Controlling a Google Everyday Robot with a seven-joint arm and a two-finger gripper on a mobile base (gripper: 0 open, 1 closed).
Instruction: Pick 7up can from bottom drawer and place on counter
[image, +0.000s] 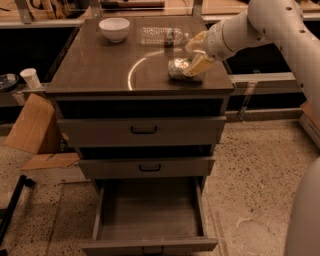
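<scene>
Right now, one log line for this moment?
tool at 7up can | can on counter, front right | bottom drawer open, empty

3 drawers, 1 bowl, 1 hand at seemingly 1 can

7up can on counter by right edge, tool just over it; bottom drawer open

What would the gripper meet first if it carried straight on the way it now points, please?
The can, directly at the gripper near the counter's front right corner; beneath it, the counter itself. Whether they already touch, I cannot tell.
</scene>
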